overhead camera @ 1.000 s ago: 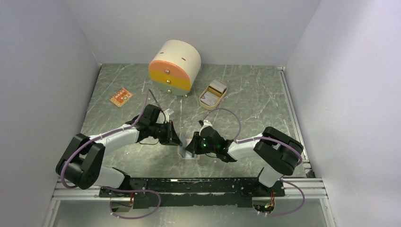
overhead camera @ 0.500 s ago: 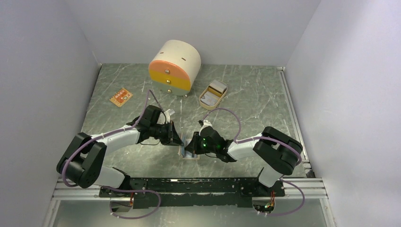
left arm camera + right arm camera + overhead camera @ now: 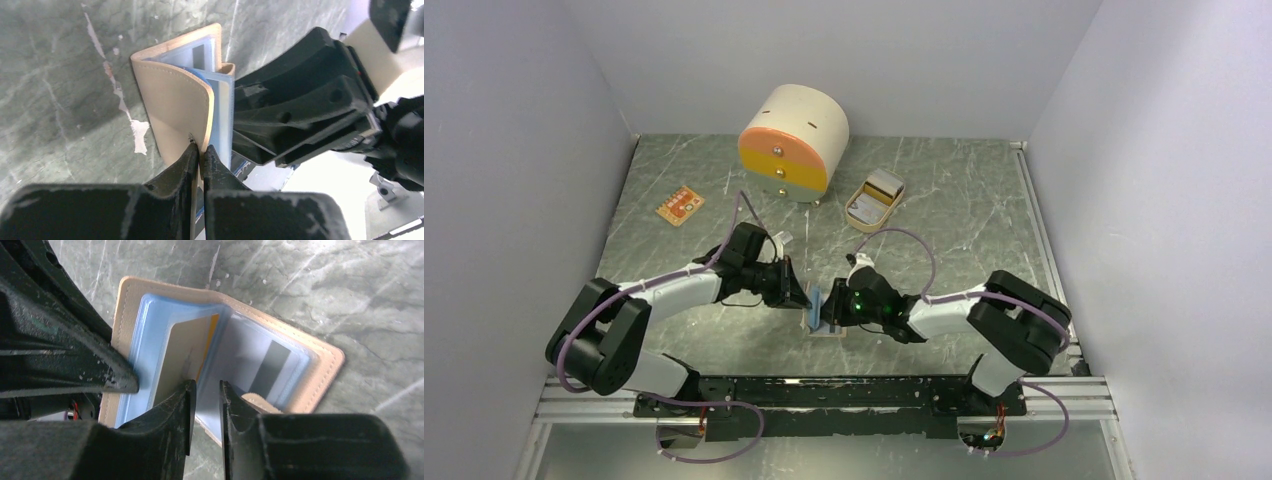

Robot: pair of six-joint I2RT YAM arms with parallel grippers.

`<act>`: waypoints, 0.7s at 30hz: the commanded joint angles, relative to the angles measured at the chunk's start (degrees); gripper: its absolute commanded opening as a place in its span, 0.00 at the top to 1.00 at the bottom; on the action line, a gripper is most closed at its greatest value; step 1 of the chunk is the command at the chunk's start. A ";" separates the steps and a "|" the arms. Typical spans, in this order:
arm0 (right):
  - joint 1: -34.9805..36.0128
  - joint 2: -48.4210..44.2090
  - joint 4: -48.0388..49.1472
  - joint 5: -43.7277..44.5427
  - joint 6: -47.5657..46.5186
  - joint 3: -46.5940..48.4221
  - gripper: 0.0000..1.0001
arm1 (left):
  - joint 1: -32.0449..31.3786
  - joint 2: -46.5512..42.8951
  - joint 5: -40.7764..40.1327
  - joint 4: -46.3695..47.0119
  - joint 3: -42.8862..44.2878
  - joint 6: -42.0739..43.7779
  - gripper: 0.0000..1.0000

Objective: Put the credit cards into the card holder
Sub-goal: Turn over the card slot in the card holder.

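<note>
**Card holder held open between both tools at the near middle of the tabletop**

The card holder [image 3: 172, 105] stands on the grey marbled tabletop [image 3: 974, 230] just ahead of the arms' bases, between the two tools and opened like a book. The left tool [image 3: 200, 150] is pinched tight on the lower edge of one tan cover, with the leather caught between its fingertips and that flap held up.

The right tool [image 3: 205, 387] reaches in from the opposite side. Its jaws stand a narrow gap apart over the pale blue plastic sleeves [image 3: 150, 330] inside the holder, and nothing is clearly gripped between them. A yellow-orange card [image 3: 187, 350] sits in one sleeve, touching the inner side of one right finger. A card with a grey stripe [image 3: 270, 367] lies in the sleeve beyond it, against the far cover.

Farther back, well apart from the holder, a beige oval tray [image 3: 860, 226] holds pale flat things too small to make out. Left of it is a round cream drawer box [image 3: 809, 115] with an orange-yellow front. A flat orange rectangle [image 3: 680, 206] lies alone toward the far left of the tabletop.
</note>
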 commanded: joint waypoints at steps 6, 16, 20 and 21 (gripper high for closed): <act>0.30 -16.52 -18.73 9.06 -1.97 -0.08 0.65 | -0.65 0.85 -11.94 -14.73 6.14 4.67 0.90; 0.18 -22.43 -30.02 18.69 -11.08 6.67 0.56 | -0.64 -0.42 -8.34 -13.51 5.83 5.86 0.84; -0.38 -22.80 -31.73 21.80 -14.72 9.53 0.50 | -0.65 -0.33 -7.57 -12.97 5.53 5.52 0.84; -0.88 -22.67 -31.88 22.20 -16.68 10.47 0.48 | -0.65 -0.35 -7.39 -12.96 5.45 5.66 0.83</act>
